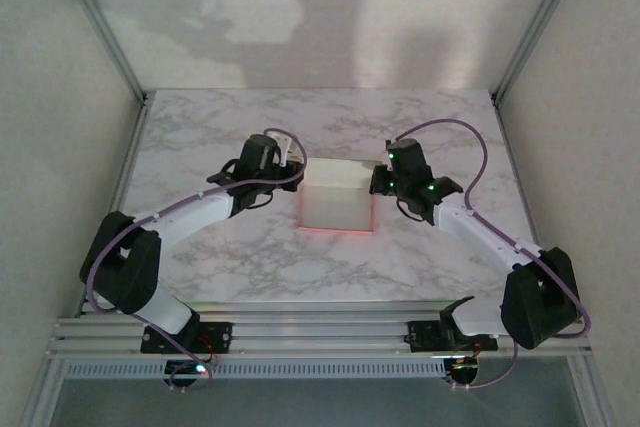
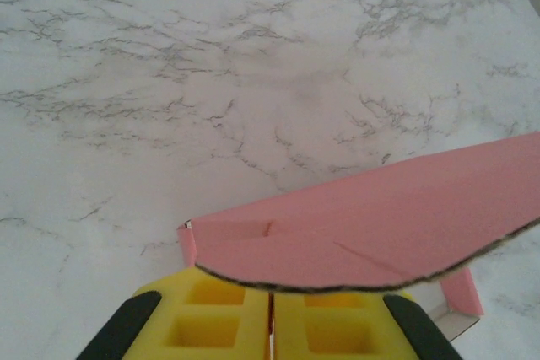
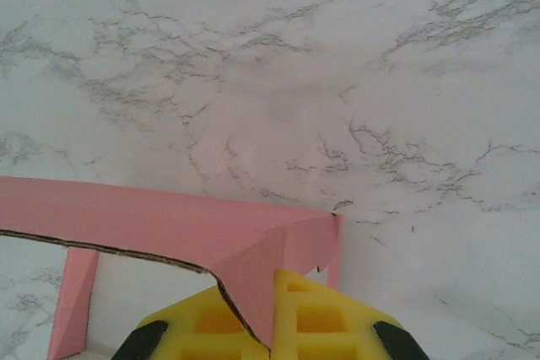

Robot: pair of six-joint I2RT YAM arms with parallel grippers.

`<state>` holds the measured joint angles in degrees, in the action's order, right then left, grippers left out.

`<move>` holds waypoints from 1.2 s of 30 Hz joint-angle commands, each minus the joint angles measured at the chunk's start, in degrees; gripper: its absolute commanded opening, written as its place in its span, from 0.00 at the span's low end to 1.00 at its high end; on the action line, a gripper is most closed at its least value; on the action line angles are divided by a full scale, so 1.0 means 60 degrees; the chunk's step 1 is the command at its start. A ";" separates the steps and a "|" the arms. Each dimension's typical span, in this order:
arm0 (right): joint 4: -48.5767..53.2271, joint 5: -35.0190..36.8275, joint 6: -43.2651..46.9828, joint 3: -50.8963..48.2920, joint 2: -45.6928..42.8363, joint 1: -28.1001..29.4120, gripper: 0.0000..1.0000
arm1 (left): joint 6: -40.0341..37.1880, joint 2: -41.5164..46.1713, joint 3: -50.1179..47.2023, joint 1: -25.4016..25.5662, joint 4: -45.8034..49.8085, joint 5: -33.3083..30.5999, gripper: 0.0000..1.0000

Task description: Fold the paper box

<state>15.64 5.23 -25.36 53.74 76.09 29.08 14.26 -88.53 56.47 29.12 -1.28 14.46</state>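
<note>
A white marble-patterned table [image 1: 230,267] is lying inside a pale-walled enclosure, with slanting metal frame posts [image 1: 100,22] rising at its far corners and an aluminium rail [image 1: 320,332] running along its near edge.

The paper box [image 1: 337,205], a thin paperboard piece that is white on one face and pink on the other, is standing near the middle of the table, half formed, with its white inside facing up and a pink rim showing along its near and right edges. Bare marble is lying open on every side of it: a broad strip toward the far wall, another toward the rail, and free room out to both side walls.

In the left wrist view a pink panel of the paper box [image 2: 363,225] is slanting above the table, and its rough cut edge is crossing the tips of the yellow pads [image 2: 211,322]. The left gripper [image 2: 270,326] is pressing its pads together at the far left corner of the box [image 1: 290,162]; I cannot tell whether any paperboard is caught between them.

In the right wrist view a pink corner of the paper box [image 3: 169,217] is running down between the yellow pads [image 3: 321,322]. The right gripper [image 3: 272,322] is pinching that wall at the right side of the box [image 1: 385,182], jaws closed to the thickness of the board.
</note>
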 commanded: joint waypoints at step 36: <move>-0.0071 0.1861 -0.1556 -0.0153 -0.0188 0.0507 0.00 | -0.0386 -0.1123 0.1608 0.1561 0.2056 -0.4666 0.07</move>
<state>16.01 13.26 -32.29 53.12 76.03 31.92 10.33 -94.35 64.62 38.44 7.81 -9.26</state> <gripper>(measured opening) 0.041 0.069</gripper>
